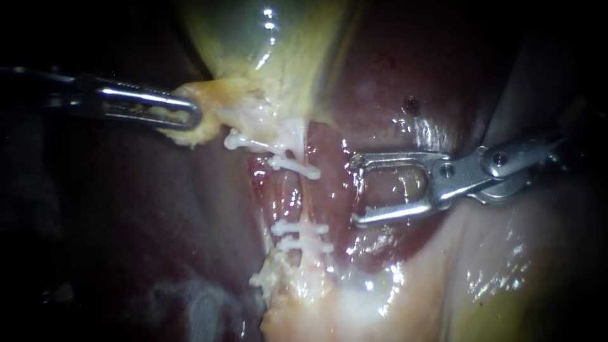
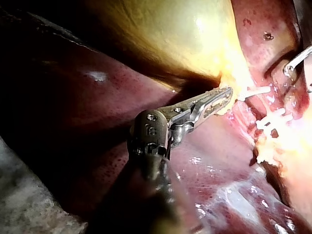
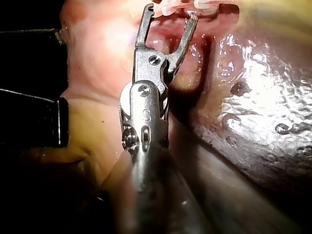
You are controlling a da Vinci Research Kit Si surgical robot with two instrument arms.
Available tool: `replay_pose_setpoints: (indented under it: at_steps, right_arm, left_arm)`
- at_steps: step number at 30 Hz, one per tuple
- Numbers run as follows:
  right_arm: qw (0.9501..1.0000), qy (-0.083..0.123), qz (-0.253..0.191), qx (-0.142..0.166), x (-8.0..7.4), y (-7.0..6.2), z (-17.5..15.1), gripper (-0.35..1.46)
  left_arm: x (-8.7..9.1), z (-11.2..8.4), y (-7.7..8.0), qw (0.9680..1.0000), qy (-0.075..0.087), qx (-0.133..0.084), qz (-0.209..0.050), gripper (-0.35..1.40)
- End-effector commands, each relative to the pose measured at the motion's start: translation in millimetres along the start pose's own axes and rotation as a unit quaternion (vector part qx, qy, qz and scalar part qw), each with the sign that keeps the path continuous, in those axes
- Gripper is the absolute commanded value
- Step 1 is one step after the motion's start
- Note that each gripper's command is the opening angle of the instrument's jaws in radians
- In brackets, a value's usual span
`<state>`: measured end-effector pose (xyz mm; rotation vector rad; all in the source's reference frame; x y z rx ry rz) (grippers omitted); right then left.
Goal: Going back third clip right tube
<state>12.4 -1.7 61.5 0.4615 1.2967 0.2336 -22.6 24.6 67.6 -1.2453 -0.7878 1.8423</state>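
Our left hand (image 1: 189, 118) grips gallbladder tissue (image 1: 218, 101); our right hand (image 1: 354, 191) gapes empty at three o'clock from the clipped tube (image 1: 296, 197).

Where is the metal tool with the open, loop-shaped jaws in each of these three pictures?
Endoscope view: the right instrument comes in from the right, jaws open, beside the white clips.
Left wrist view: only a sliver of the right instrument shows, beyond the clips, ahead of the left instrument, which is shut on the gallbladder.
Right wrist view: it fills the middle, open jaws just short of the clips.
Shared landmark: the white clips.
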Motion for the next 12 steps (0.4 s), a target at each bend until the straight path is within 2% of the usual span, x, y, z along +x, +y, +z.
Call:
replay_pose_setpoints:
  at_steps: [1,12]
  right_arm:
    - [1.0000,0.000,0.000,0.000,0.0,-0.1,0.0,0.50]
    - [1.0000,0.000,0.000,0.000,0.1,-0.2,0.0,0.50]
  left_arm:
    - [-0.2,0.1,0.0,1.0000,0.000,0.000,0.000,-0.35]
    - [-0.2,0.1,-0.5,1.0000,-0.002,0.000,-0.005,-0.35]
